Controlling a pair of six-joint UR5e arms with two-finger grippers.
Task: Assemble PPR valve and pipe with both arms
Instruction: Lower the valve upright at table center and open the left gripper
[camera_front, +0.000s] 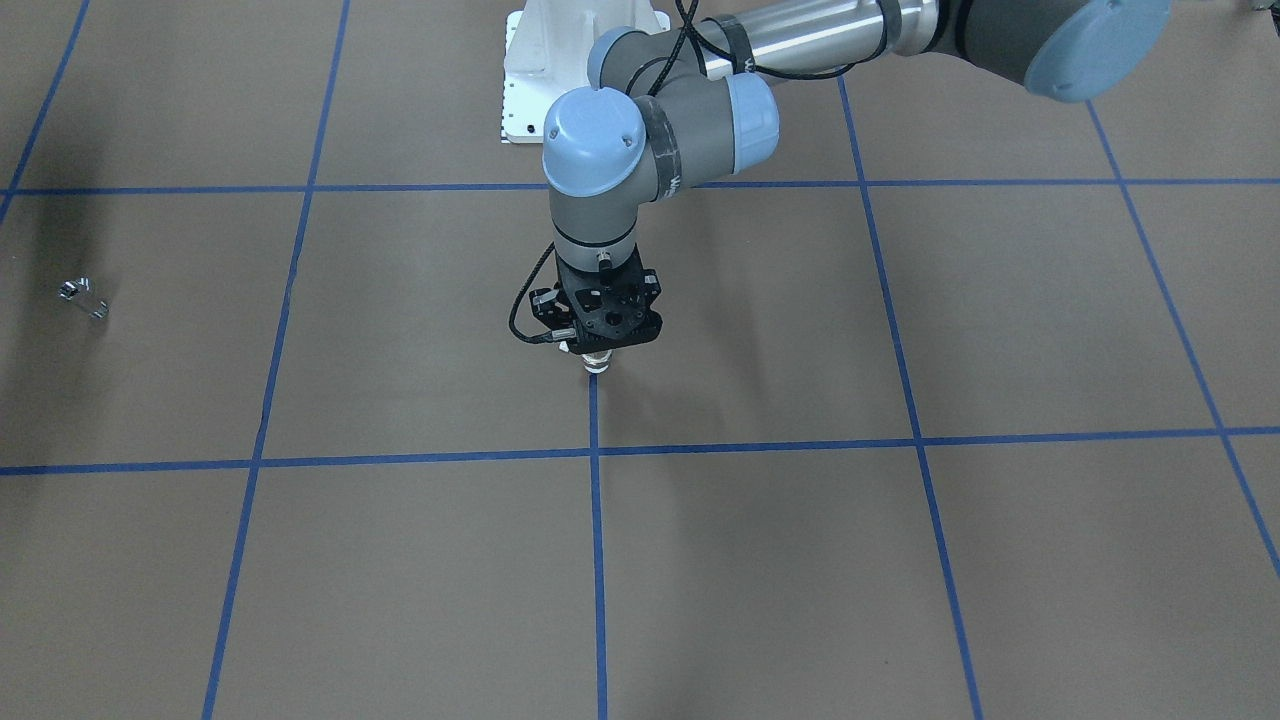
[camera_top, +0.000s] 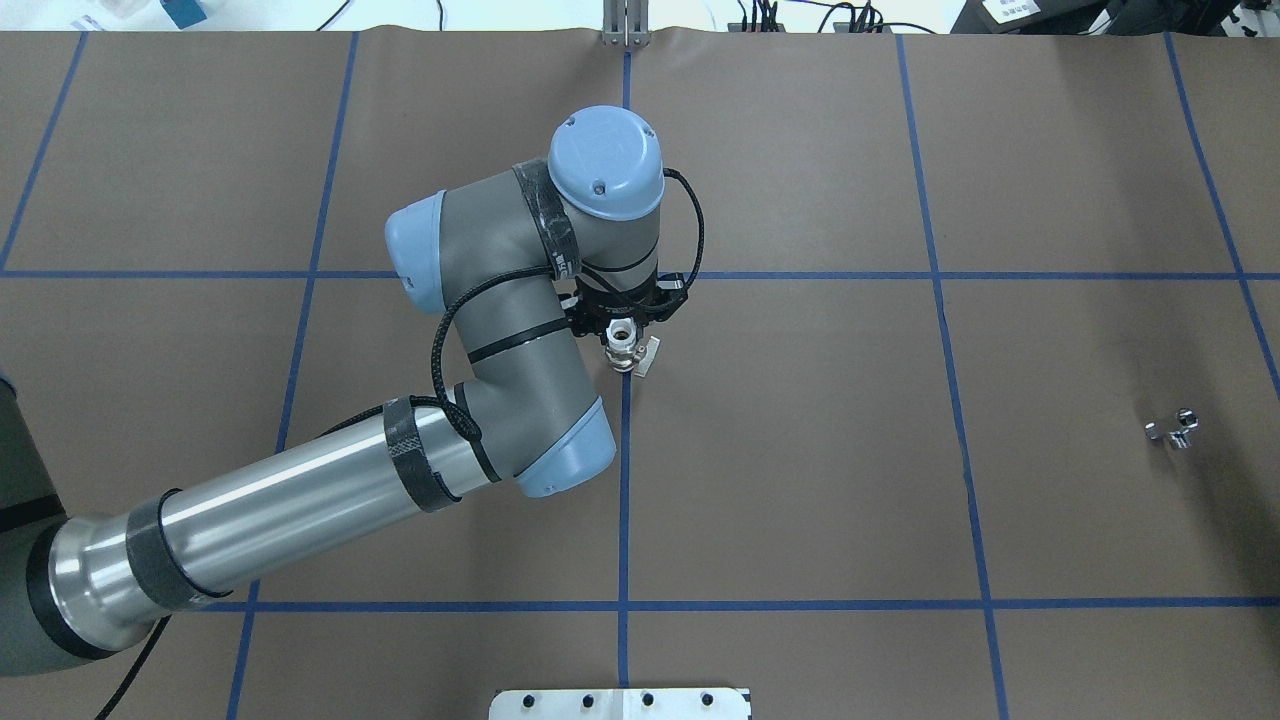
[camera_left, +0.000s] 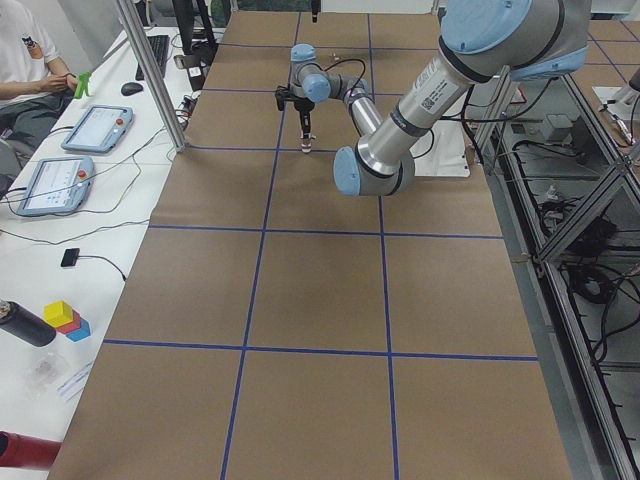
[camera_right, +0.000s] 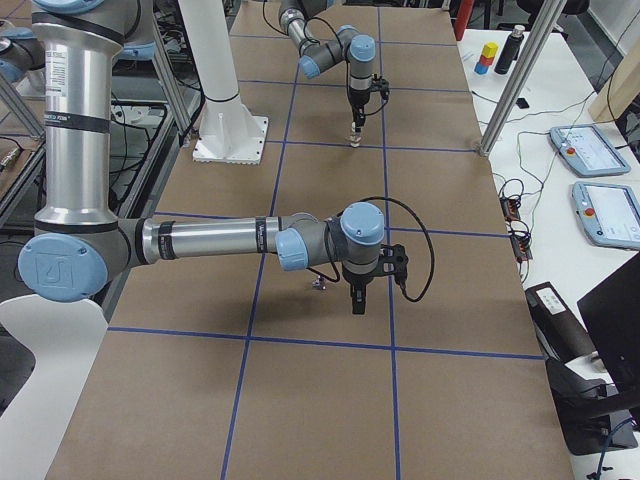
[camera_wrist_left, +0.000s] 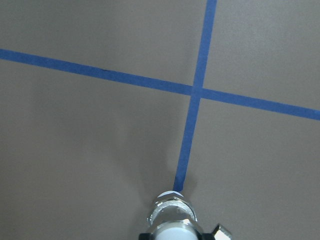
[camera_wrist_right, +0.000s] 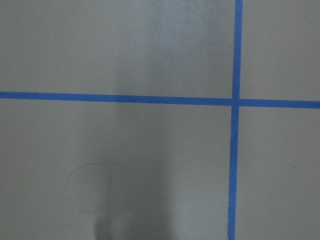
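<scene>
My left gripper (camera_top: 626, 335) is shut on the PPR valve (camera_top: 630, 354) and holds it upright over a blue tape line near the table's middle; its white end and pale lever show. The valve also shows in the front view (camera_front: 596, 362) and in the left wrist view (camera_wrist_left: 172, 221). The pipe (camera_top: 1172, 430), a small chrome piece, lies far off on the table's right side, and shows in the front view (camera_front: 82, 297) too. My right gripper (camera_right: 357, 300) shows mainly in the exterior right view, hanging point-down just beside the pipe (camera_right: 318, 284). I cannot tell whether it is open or shut.
The brown table carries a blue tape grid (camera_top: 624, 500). The white robot base plate (camera_front: 530, 70) is at the robot's side. Metal frame posts (camera_right: 515, 80) and tablets (camera_right: 610, 215) stand along the operators' side, where a person (camera_left: 25, 60) sits.
</scene>
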